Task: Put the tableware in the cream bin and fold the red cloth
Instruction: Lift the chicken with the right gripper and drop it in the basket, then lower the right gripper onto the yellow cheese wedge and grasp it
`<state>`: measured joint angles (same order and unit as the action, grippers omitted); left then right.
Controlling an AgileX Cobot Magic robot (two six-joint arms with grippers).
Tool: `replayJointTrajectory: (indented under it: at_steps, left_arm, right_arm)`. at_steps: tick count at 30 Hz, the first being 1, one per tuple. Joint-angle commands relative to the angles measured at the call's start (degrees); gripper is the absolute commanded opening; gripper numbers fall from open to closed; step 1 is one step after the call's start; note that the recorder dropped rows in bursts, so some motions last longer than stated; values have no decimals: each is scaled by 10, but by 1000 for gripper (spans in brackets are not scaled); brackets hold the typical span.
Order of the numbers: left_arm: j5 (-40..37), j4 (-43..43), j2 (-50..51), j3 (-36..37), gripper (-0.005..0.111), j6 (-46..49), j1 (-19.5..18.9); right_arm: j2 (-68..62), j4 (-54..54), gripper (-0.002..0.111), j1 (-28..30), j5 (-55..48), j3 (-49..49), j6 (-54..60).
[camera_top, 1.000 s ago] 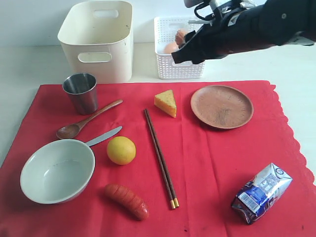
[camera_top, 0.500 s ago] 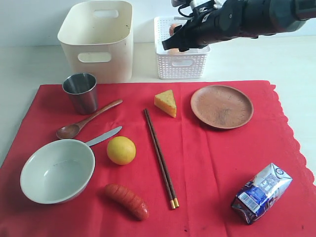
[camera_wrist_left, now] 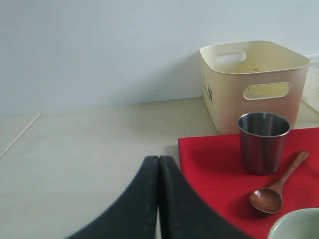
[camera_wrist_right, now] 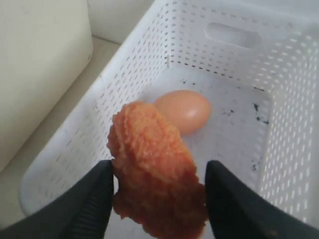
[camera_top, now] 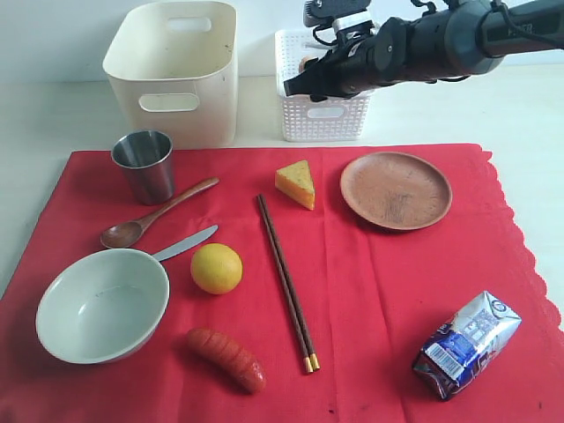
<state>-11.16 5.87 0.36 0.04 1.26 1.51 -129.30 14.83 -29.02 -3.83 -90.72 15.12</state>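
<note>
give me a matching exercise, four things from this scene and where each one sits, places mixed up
Things:
1 egg
2 cup
3 lemon
4 milk carton

Places:
A between the bowl and the chopsticks
B inside the white basket
C on the cloth, right in front of the cream bin
D near the cloth's scalloped edge, apart from everything else

Pairs: 1-B, 2-C, 3-A, 4-D

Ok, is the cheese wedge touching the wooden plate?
Apart. The exterior view shows a strip of bare red cloth between the cheese wedge and the wooden plate.
</note>
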Motion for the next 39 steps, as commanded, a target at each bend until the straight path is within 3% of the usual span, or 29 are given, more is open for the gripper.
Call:
replayJointTrajectory:
  at_steps: [1,5,12,25,32,39]
  left_arm:
    - [1,-4,-4,0,1,1,3]
    - [1,-4,-4,0,1,1,3]
    - [1,-4,-4,0,1,1,3]
    - [1,-4,-4,0,1,1,3]
    - [1,-4,-4,0,1,1,3]
    - [1,-3,-4,0,1,1,3]
  right_arm:
    - [2,1,66,2,9,-6,-3]
    - [4,1,73,2,9,-6,-3]
    - [46,2,74,2,-69,-6,-3]
    - [202,-16,59,2,-265,-6,0]
    - [239,7,35,-3,-362,-1,-3]
    - [254,32,4,-40,-323,83,-2]
